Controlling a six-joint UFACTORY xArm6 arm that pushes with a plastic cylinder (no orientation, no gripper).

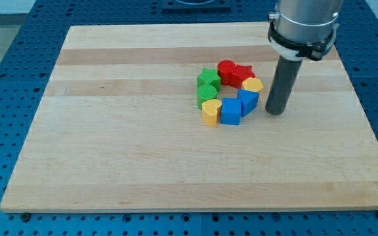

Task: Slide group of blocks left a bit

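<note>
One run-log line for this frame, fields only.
phase: approach | my tip: right of cluster, beside blue block, contact unclear | cluster: ring, mid-board | yellow heart at its left | push: not visibly begun

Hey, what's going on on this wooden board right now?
A robot arm's dark rod stands on the wooden board, with my tip just to the view's right of a ring-shaped cluster of small blocks. The cluster holds a green star, another green block, two red blocks, a yellow heart, a yellow hexagon and two blue blocks. The tip sits close beside the nearer blue block; contact cannot be told.
</note>
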